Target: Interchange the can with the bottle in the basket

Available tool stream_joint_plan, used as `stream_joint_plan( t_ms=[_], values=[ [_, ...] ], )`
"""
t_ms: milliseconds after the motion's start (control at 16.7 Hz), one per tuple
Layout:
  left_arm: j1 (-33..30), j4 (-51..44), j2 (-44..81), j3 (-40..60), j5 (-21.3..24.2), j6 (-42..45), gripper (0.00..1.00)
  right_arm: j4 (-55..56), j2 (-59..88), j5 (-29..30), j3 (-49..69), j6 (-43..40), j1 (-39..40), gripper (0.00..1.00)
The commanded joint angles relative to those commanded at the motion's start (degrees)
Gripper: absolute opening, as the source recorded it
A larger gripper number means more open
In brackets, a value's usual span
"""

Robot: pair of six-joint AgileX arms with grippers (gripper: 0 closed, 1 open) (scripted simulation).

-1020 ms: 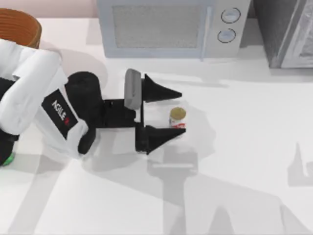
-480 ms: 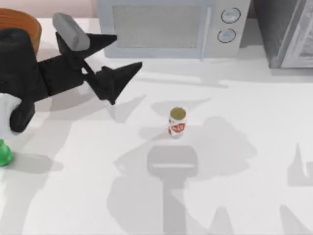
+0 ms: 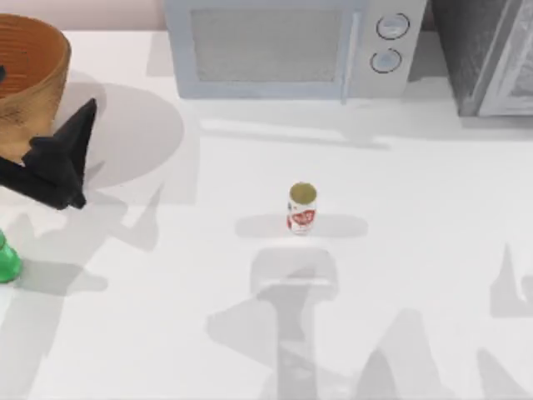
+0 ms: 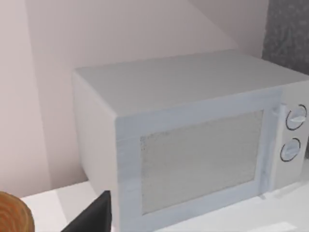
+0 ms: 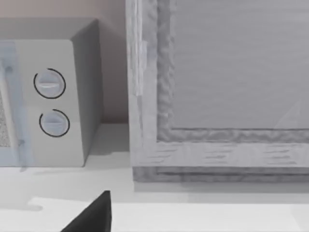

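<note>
The can [image 3: 302, 208], white with a red label and a gold top, stands upright in the middle of the table with no gripper near it. Against the left edge of the top view the green bottle [image 3: 7, 262] stands on the table, outside the basket. The wicker basket [image 3: 32, 79] sits at the back left corner, and a piece of its rim [image 4: 13, 215] shows in the left wrist view. My left gripper [image 3: 43, 121] hovers open and empty at the left edge, between basket and bottle, one black finger [image 3: 65, 154] pointing away from me. My right gripper is open, with one finger [image 5: 91, 215] showing in the right wrist view.
A white microwave [image 3: 287, 46] stands along the back of the table, also seen from the left wrist [image 4: 193, 145]. A grey cabinet [image 3: 487, 54] fills the back right corner. Bare white tabletop [image 3: 416, 250] surrounds the can.
My left gripper has left the can, risen and swung back to the left edge near the basket. The can stays upright mid-table.
</note>
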Motion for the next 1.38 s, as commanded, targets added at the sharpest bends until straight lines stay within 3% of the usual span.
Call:
stream_joint_plan(
  t_ms=[300,600,1080,1380],
  values=[
    [2.5,-14.4,-29.9,-12.8,-13.4,-0.5,1.00,0.0,0.0,0.0,0.0,0.0,0.0,1.00],
    [3.5,-23.1,-46.2,-20.9,-21.7,-1.1,1.00,0.0,0.0,0.0,0.0,0.0,0.0,1.00],
    [3.5,-24.3,-48.2,-22.0,-23.0,-1.1,1.00,0.0,0.0,0.0,0.0,0.0,0.0,1.00],
    [6.1,-17.0,-39.3,-23.1,-21.6,-0.5,1.00,0.0,0.0,0.0,0.0,0.0,0.0,1.00]
  ],
)
